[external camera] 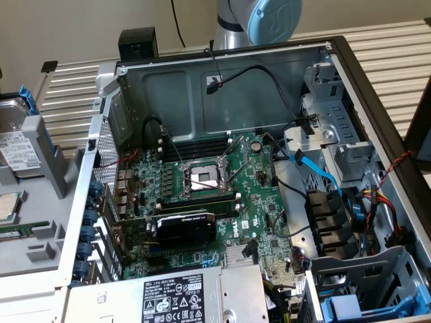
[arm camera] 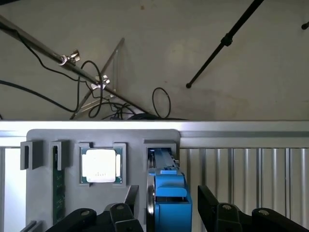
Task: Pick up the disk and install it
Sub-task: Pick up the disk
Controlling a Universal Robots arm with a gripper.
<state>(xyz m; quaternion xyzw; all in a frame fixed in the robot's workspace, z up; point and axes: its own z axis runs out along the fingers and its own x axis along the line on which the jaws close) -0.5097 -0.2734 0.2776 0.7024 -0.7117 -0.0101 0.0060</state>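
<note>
Starting with the exterior view, you are looking down into an open computer case (external camera: pixel 168 87) lying on a slatted table (external camera: pixel 397 47). The motherboard (external camera: pixel 262 222) is facing up, with the bare processor socket (external camera: pixel 204 178) at its middle and a black graphics card (external camera: pixel 185 229) just in front of it. A grey power-supply box (external camera: pixel 236 289) with a black-and-white label is sitting at the near edge. A blue cable (external camera: pixel 316 168) is running past the metal drive cage (external camera: pixel 337 151) on the exterior view's right. The robot arm (external camera: pixel 259 20) is showing as a silver and blue joint behind the case's far wall. Outside the case, on the exterior view's left, a grey holder (external camera: pixel 40 202) is carrying the disk (external camera: pixel 13 145). The disk is standing on edge with its white label showing and its blue carrier (external camera: pixel 27 101) at the rim. The processor chip (external camera: pixel 7 205) is lying in the holder, nearer the camera.

Now the wrist view: the gripper (arm camera: pixel 167 191) is hanging right over the holder (arm camera: pixel 101 137). Its black fingers (arm camera: pixel 130 208) are standing spread, one on each side of the disk (arm camera: pixel 171 208), which is sitting edge-up in its slot. The finger on the chip's side is clear of the disk's silver edge, while the other is keeping a clear gap from the blue carrier (arm camera: pixel 169 186), so nothing is being pinched. The processor chip (arm camera: pixel 100 165) is lying flat in the pocket just beside that slot, with a memory stick (arm camera: pixel 59 183) one slot further along.
</note>
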